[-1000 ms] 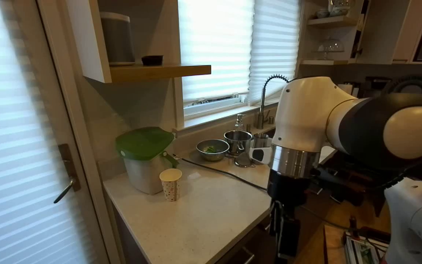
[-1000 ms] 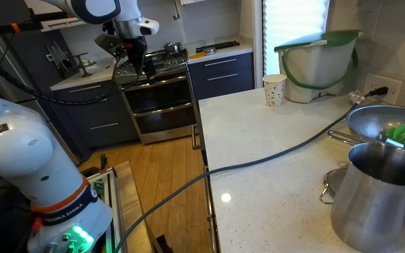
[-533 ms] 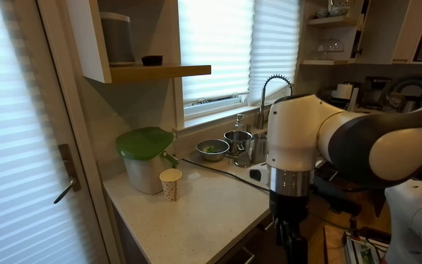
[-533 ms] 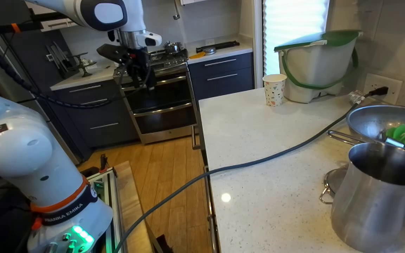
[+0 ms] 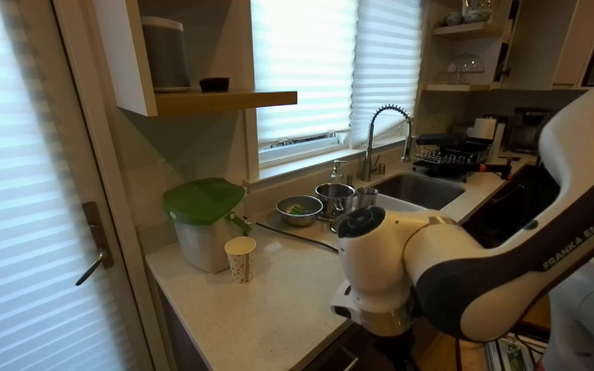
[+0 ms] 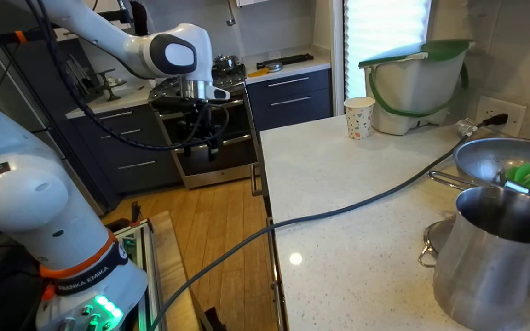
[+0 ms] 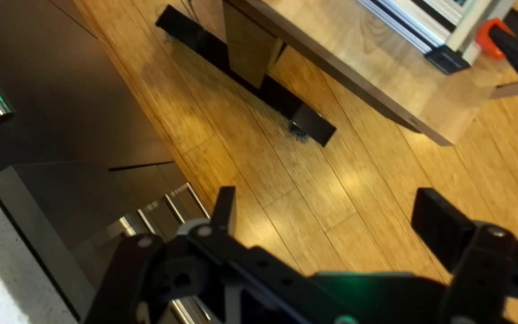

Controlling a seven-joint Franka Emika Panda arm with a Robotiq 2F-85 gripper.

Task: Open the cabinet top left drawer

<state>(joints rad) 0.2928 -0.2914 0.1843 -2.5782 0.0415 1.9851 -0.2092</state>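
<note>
The low cabinet with the pale stone-like top shows in both exterior views [image 5: 271, 319] [image 6: 320, 184]. A drawer handle [image 5: 349, 359] shows on its dark front at the bottom edge of an exterior view, and another handle [image 6: 256, 180] sticks out under the top's edge. In the wrist view the cabinet top [image 7: 2, 279] is at lower left, with several metal handles [image 7: 176, 209] beside the left finger. My gripper [image 7: 324, 200] is open and empty above the wooden floor, apart from the handles. It hangs in front of the cabinet in an exterior view [image 6: 200, 151].
A paper cup [image 6: 359, 118] and a green-lidded bin [image 6: 417, 87] stand on the cabinet top. A black cable [image 6: 334, 212] runs across it. A steel pitcher [image 6: 490, 262] and bowls stand farther along. The robot's wooden stand [image 7: 376, 58] is at upper right in the wrist view.
The arm has come down and the gripper hangs lower, near the cabinet front. The forearm has swung so that the sink now shows. The cabinet has not changed.
</note>
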